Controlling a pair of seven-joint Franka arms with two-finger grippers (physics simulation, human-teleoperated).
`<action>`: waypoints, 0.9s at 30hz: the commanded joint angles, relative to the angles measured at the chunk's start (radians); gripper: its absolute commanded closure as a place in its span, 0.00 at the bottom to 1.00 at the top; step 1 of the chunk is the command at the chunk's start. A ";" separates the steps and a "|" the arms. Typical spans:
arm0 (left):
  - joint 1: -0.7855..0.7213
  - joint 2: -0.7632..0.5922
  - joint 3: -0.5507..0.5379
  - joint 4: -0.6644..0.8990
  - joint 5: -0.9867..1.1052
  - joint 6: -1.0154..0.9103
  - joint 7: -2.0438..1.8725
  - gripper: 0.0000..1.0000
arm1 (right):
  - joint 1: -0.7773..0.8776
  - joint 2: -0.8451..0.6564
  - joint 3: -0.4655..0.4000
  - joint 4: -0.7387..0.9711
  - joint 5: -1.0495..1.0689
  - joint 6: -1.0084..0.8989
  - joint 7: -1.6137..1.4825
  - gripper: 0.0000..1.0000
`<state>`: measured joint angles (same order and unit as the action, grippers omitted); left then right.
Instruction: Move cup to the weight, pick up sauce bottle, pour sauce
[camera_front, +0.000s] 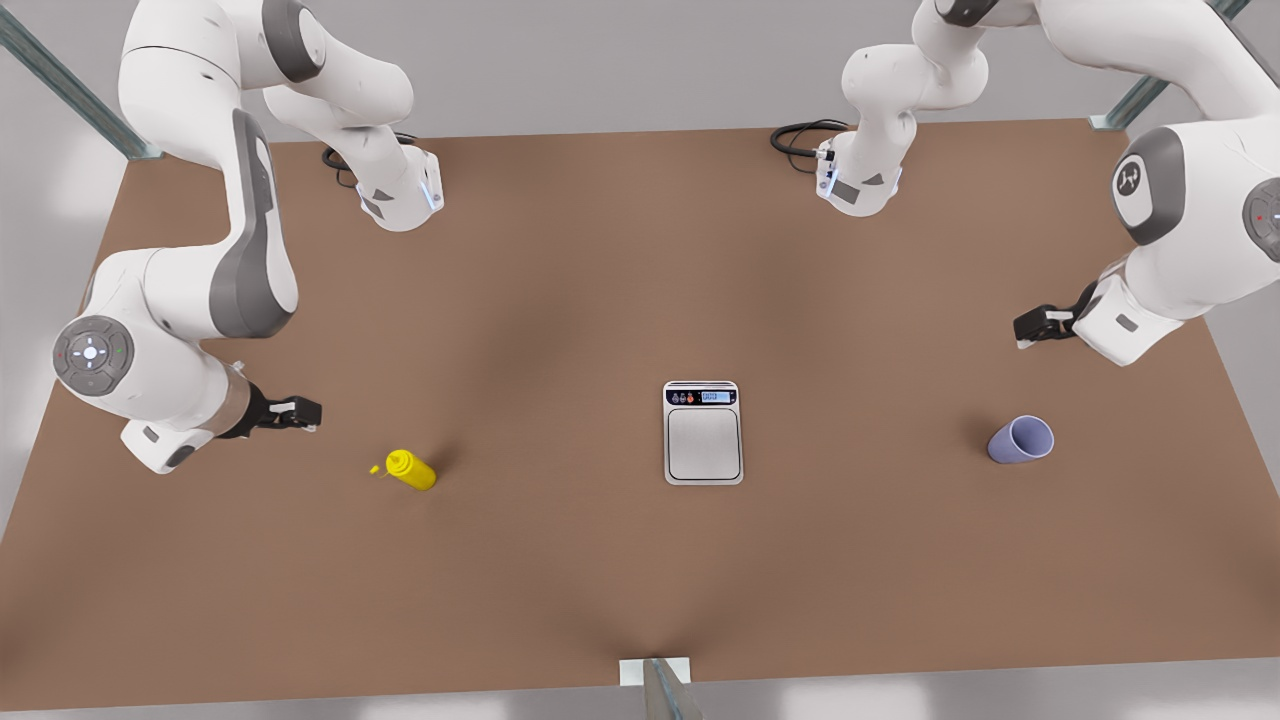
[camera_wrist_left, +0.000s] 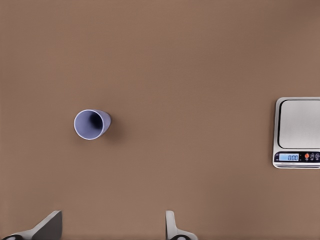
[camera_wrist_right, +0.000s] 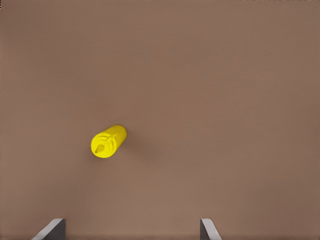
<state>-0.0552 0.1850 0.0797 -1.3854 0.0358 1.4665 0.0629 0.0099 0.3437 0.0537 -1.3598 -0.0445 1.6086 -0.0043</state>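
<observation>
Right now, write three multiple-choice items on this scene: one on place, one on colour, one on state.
1. What lies between the bottle and the cup in the front view?
A. the scale
B. a plate
C. a bowl

2. What colour is the bottle?
A. red
B. yellow
C. green

3. How is the left gripper?
A. shut on the cup
B. shut on the bottle
C. open, holding nothing

Answers: 1 A, the scale sits mid-table between them. 2 B, its body and nozzle are yellow. 3 C, its fingers stand apart above the table, clear of the cup.
</observation>
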 joint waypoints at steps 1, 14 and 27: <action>0.001 0.001 0.000 0.000 0.003 0.000 0.002 0.00 | 0.001 0.001 0.000 0.002 0.003 0.001 0.003 0.00; 0.327 0.234 0.002 -0.422 -0.005 0.755 0.095 0.00 | -0.157 0.040 0.005 0.008 0.455 -0.085 -0.795 0.00; 0.321 0.338 -0.009 -0.419 -0.002 0.885 0.094 0.00 | -0.439 0.531 0.005 -0.015 0.992 -0.211 -2.085 0.00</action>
<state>0.2653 0.5251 0.0694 -1.8026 0.0334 2.3516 0.1565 -0.4295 0.8910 0.0582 -1.3746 0.9513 1.3987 -2.0967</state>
